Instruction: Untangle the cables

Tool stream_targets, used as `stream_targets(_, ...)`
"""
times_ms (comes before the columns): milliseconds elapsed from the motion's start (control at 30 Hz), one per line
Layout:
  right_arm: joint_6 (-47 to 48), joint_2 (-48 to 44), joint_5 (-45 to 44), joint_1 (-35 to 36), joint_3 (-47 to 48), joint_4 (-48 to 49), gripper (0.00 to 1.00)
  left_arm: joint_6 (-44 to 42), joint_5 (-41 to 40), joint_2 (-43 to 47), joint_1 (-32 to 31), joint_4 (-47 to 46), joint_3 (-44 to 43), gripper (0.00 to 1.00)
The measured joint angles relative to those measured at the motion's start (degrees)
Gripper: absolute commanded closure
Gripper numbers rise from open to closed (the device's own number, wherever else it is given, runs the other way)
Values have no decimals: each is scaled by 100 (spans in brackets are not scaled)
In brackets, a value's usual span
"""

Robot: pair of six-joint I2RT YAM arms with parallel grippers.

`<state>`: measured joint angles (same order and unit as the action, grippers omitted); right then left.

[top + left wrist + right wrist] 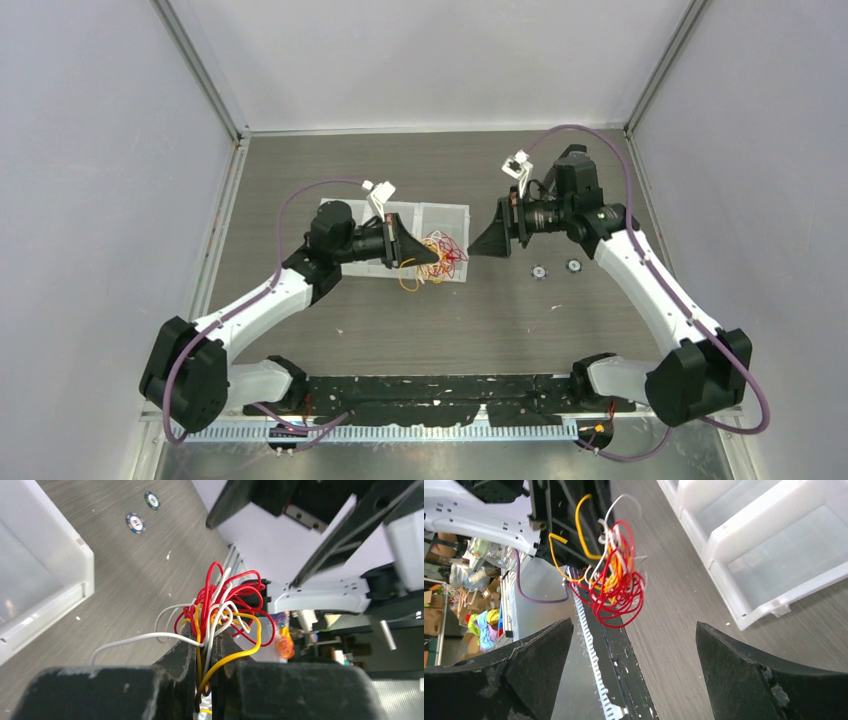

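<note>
The cables [440, 257] are a tangled bunch of thin red, white and yellow-orange wires. My left gripper [430, 256] is shut on the bunch and holds it above the table by the tray's right end. In the left wrist view the cables [225, 610] fan out from between the closed fingers [182, 655]. My right gripper [475, 246] is open and empty, a short way right of the bunch and pointing at it. In the right wrist view the cables [616, 585] hang ahead of the wide-apart fingers [734, 655], not touching them.
A white compartment tray [445, 215] lies on the table under and behind the left gripper; it also shows in the right wrist view [764, 545]. Two small round chips [556, 268] lie on the table below the right gripper. Grey walls enclose the table.
</note>
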<state>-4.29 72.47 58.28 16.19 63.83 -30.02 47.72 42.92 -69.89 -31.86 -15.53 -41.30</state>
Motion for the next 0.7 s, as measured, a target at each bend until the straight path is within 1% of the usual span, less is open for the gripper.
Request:
stream_targets(167, -243, -538, -249, 339, -492, 229, 0, 1172, -52, -201, 48, -883, 140, 100)
stream_targets(267, -365, -420, -503, 608, -492, 407, 0, 1749, -234, -411, 50, -1123, 149, 100)
stream_targets(333, -365, -249, -741, 752, -417, 433, 3, 2114, -358, -551, 50, -1191, 149, 100)
stream_targets(367, -354, -166, -844, 811, -369, 444, 12, 2238, -398, -592, 50, -1198, 149, 100)
stream_targets(400, -330, -68, -977, 885, -306, 459, 18, 2369, -433, -638, 50, -1209, 149, 100)
stream_targets(433, -282, 13, -1088, 944, -258, 505, 35, 2487, -455, -673, 50, -1209, 149, 100)
stream_targets(467, -254, 72, -1176, 992, -234, 557, 43, 2599, -474, -699, 52, -1209, 149, 100)
stream_targets(500, -195, 103, -1241, 1034, -234, 612, 54, 2706, -474, -717, 55, -1211, 146, 100)
stream_targets(533, -160, 120, -1309, 1073, -234, 649, 57, 2804, -470, -734, 55, -1224, 146, 100)
stream_targets(567, -116, 120, -1379, 1104, -236, 680, 57, 2876, -459, -743, 55, -1239, 146, 100)
stream_targets(633, -24, 118, -1478, 1126, -247, 752, 52, 3034, -411, -750, 68, -1257, 146, 100)
stream_targets(667, 13, 118, -1499, 1132, -267, 802, 43, 3099, -407, -750, 85, -1268, 146, 100)
stream_targets(700, 44, 118, -1515, 1137, -295, 861, 38, 3136, -407, -750, 92, -1268, 149, 100)
